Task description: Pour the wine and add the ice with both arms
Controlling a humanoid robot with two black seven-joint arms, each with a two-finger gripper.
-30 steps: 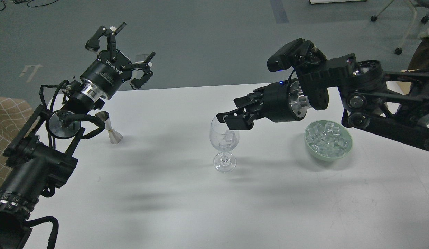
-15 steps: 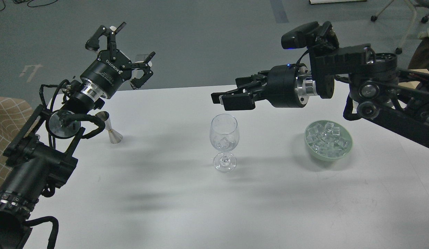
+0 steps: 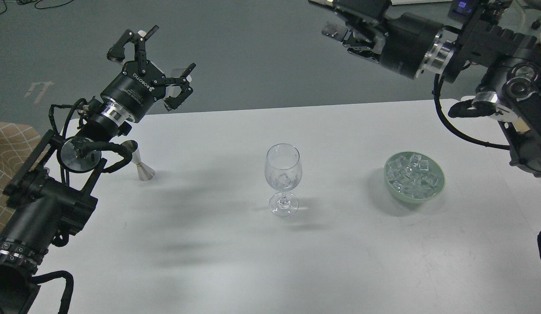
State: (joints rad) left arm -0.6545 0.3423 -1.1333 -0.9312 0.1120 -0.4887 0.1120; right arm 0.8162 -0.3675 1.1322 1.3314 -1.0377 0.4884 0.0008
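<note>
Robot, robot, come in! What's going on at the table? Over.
Left gripper open, empty, raised. Right gripper raised, state unclear. Ice in wine glass; more in bowl. Nothing blocking.

Both arms are bulky, black and jointed, with silver wrist rings and looped black cables. The left gripper (image 3: pixel 153 61) bears white ROBOTIQ lettering; the right gripper's (image 3: pixel 340 19) marking, if any, is unreadable.

Even, cool overhead light leaves the white worktop (image 3: pixel 235 261) bright without glare. Soft, blurred arm shadows spread below and right of the left end effector (image 3: pixel 152 61). The right end effector (image 3: pixel 344 26), cut by the top edge, is slightly motion-blurred.
</note>
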